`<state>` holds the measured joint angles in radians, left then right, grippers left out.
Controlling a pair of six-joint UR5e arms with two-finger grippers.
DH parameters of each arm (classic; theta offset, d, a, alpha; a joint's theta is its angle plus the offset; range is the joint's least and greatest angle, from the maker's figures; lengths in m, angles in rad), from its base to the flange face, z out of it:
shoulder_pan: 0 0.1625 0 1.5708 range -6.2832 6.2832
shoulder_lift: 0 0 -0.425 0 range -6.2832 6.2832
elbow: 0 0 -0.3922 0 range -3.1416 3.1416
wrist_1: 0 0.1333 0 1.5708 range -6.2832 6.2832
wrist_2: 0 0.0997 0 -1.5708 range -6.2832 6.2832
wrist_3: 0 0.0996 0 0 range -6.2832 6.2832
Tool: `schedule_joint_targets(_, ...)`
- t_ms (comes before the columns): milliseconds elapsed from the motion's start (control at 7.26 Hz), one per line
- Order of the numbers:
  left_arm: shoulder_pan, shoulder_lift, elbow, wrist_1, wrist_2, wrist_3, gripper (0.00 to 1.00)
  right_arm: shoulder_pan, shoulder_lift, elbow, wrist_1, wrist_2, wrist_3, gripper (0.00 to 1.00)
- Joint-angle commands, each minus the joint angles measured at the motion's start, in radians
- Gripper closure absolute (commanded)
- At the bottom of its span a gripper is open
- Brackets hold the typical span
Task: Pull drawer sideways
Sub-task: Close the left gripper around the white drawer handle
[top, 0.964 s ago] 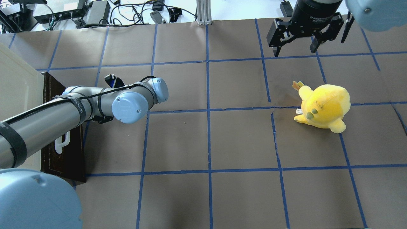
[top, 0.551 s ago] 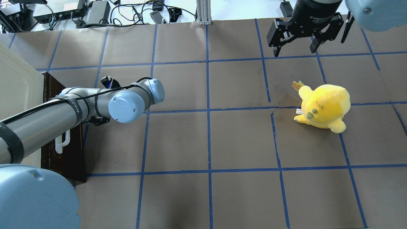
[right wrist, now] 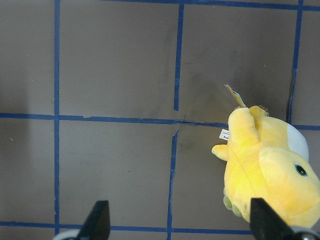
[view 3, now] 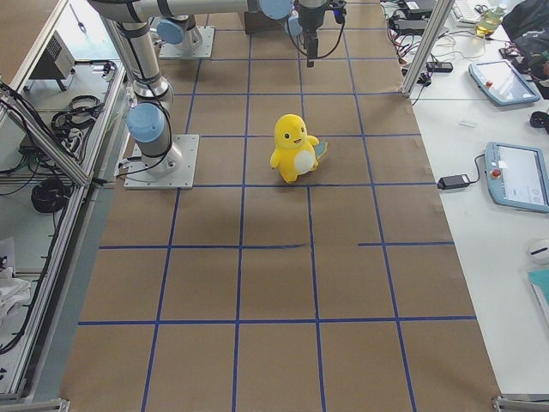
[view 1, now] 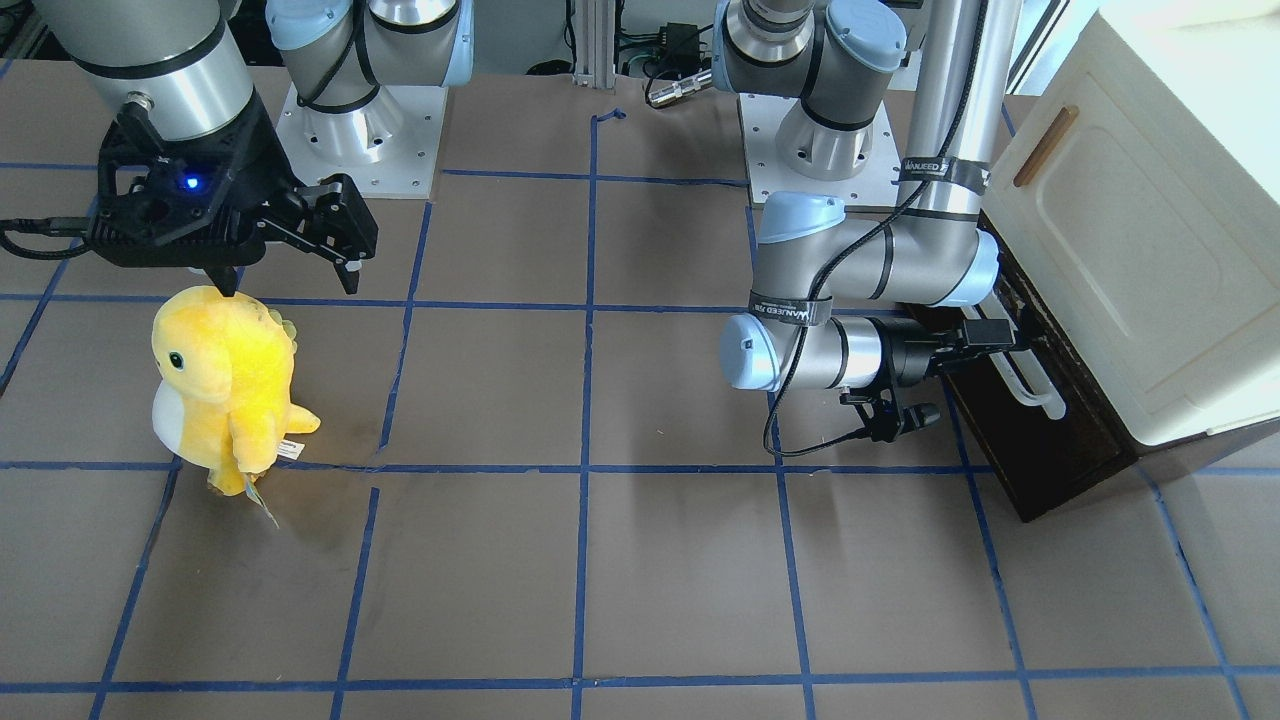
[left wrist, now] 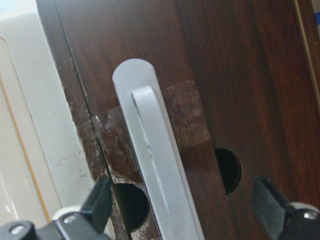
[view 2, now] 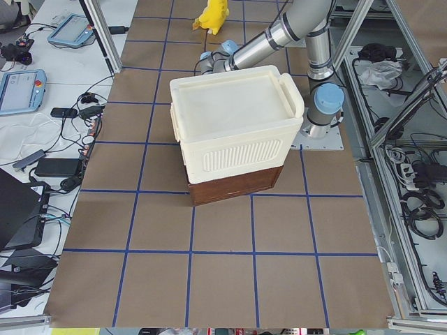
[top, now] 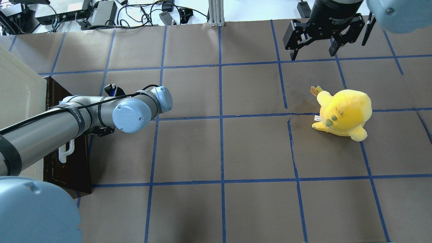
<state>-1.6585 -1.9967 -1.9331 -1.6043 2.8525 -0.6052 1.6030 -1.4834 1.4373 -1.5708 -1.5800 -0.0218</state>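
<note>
Left gripper (left wrist: 182, 202) is wide open, empty, fingers (left wrist: 99, 202) either side of the white handle (left wrist: 150, 165) but not touching. I'd push in till the bar sits deep, clamp, then pull square to the drawer (left wrist: 235, 75) front, down under the cream cabinet (view 1: 1150, 250). Right gripper (top: 313, 55) is far off, open, empty too.

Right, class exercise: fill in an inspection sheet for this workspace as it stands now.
Surface: table covered in brown paper, blue tape grid.
Job's things: dark brown drawer beneath cream cabinet; white bar handle on its chipped front.
Clutter: yellow plush toy, standing upright, far from the drawer.
Grippers: left gripper open, fingers either side of the handle, contact unclear; right gripper open, empty, above the table.
Cables: black cable strapped along the left arm; loose leads beyond the table's far edge.
Surroundings: teach pendants on a side bench.
</note>
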Motion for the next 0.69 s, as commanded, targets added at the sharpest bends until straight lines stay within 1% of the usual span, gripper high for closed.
schedule_joint_targets(0, 0.0, 0.009, -0.001, -0.019, -0.007, -0.001, 0.35, 0.0, 0.0, 0.0, 0.0, 0.0, 0.0, 0.0)
schedule_joint_targets(551, 0.0, 0.006, 0.0, -0.019, -0.007, -0.018, 0.38, 0.0, 0.0, 0.0, 0.0, 0.0, 0.0, 0.0)
